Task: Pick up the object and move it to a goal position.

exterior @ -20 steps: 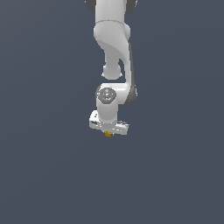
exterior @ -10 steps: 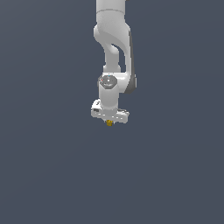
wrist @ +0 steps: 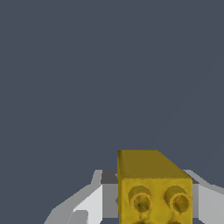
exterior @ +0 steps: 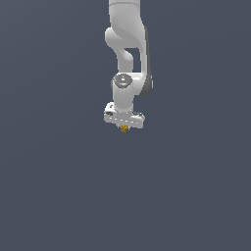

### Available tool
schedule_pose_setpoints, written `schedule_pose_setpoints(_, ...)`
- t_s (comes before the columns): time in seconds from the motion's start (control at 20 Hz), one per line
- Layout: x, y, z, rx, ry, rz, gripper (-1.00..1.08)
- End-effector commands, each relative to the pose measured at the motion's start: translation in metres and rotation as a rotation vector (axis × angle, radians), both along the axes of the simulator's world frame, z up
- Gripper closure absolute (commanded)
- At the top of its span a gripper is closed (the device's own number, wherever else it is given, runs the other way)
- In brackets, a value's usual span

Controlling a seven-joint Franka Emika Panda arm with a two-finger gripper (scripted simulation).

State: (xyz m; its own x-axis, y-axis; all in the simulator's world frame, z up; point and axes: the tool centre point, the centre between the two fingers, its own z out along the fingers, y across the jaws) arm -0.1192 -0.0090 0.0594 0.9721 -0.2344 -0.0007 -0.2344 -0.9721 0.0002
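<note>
My gripper [exterior: 124, 128] points straight down at six o'clock, jaws clamped on the block [wrist: 154, 188] to carry it clear toward the goal.

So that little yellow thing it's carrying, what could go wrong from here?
1. The yellow block is tiny beside the gripper, and only a small part shows below it in the exterior view. A thin hold like that might slip, and the block could drop.
2. In the wrist view the block sits roughly centred between the jaws, but it might still twist as the arm moves.
</note>
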Motion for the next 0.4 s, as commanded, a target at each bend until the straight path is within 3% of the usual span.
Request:
schedule_pose_setpoints(0.0,-0.0082,0.0007,0.0020,0.000,-0.001,0.000,1.08)
schedule_pose_setpoints(0.35,-0.0166,0.0015,0.0044,0.000,-0.001,0.000,1.08)
